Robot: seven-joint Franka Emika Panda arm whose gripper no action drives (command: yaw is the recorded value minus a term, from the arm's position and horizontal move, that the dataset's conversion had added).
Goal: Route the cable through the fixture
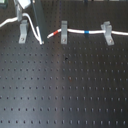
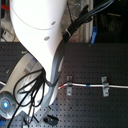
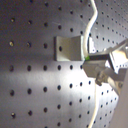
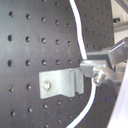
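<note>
Cable: the long thin white flexible cable [image 1: 95, 32], with a red band and a blue band, ran across the black perforated board [image 1: 65, 90] in the first exterior view.
Done: it already sat in the middle grey clip [image 1: 63, 31] and the right-hand grey clip [image 1: 106, 31].
Fixture: the small grey metal clip post [image 1: 23, 32] stood at the first exterior view's left; the cable passed just beside it, not seated in its fork.
Gripper: the gripper [image 4: 97, 71] pinched the white cable beside that post.
Left: judged roughly two-thirds through; seating the cable in the fork remained.
</note>
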